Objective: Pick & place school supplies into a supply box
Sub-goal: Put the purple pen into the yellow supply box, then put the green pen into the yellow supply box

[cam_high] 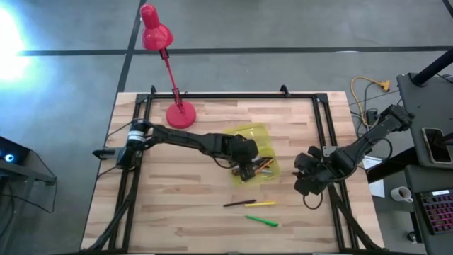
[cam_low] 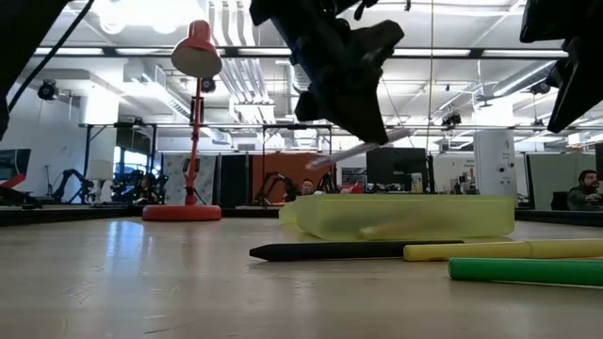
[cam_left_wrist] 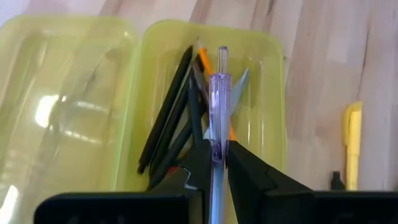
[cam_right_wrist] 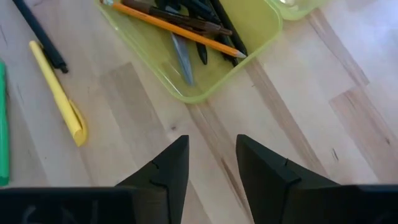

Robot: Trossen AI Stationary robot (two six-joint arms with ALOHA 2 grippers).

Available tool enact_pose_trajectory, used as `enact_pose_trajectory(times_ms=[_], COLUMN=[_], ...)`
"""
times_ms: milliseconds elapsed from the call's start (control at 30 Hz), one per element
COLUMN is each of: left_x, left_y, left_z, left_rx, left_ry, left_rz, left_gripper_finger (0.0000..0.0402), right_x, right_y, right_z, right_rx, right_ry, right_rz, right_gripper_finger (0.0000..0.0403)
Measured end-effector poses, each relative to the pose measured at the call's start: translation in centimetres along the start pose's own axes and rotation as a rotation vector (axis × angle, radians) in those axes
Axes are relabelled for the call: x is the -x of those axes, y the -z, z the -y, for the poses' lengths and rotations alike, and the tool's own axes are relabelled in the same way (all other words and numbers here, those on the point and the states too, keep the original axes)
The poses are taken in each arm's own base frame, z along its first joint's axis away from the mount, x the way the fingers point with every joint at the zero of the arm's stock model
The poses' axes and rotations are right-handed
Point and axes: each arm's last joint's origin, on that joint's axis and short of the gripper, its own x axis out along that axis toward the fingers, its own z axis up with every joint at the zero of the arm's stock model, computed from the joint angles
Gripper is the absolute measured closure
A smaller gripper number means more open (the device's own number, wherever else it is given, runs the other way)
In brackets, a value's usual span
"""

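Note:
The translucent yellow-green supply box (cam_high: 253, 152) lies open at the table's middle, its tray (cam_left_wrist: 211, 93) holding dark pencils, an orange pencil and a grey pen. My left gripper (cam_left_wrist: 215, 149) hovers over the tray, shut on a clear purple pen (cam_left_wrist: 219, 99). My right gripper (cam_right_wrist: 212, 158) is open, to the right of the box (cam_right_wrist: 199, 56), above bare table. A black pen (cam_high: 239, 203), a yellow marker (cam_high: 262, 204) and a green marker (cam_high: 262, 221) lie flat on the table nearer the front edge. My left gripper pinches the purple pen's barrel (cam_left_wrist: 217, 146) between its two fingers, with the pen lying across the fingers and its tip end (cam_left_wrist: 222, 53) sticking out ahead. The pen is lifted clear above the tray, slanting (cam_low: 363, 149) as seen in the low view.
A red desk lamp (cam_high: 170, 71) stands at the far left of the table. The box's lid (cam_left_wrist: 62, 93) lies open beside the tray. Black rails (cam_high: 325, 127) frame the table's sides. Cables lie off the table's far right.

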Motion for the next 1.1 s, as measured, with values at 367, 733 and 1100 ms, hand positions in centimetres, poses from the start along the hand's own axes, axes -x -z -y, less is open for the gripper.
enact_pose_trajectory(times_ms=[367, 733, 1100], left_x=[-1.7, 1.9, 4.4], left_y=[1.2, 1.7, 6.7], left_z=[-0.3, 3.5, 9.7], left_rx=[-0.027, -0.065, -0.065], left_ry=[0.018, 0.095, 0.147], left_rz=[0.058, 0.079, -0.099], left_gripper_finger=[0.0317, 0.0280, 0.0280], right_x=[0.0, 0.0, -0.1], right_y=[0.0, 0.0, 0.2], right_z=[0.0, 0.0, 0.0], right_rx=[-0.098, -0.114, -0.036], right_ry=[0.001, -0.004, -0.010], right_rz=[0.001, -0.010, -0.030], right_gripper_finger=[0.0282, 0.0284, 0.0284])
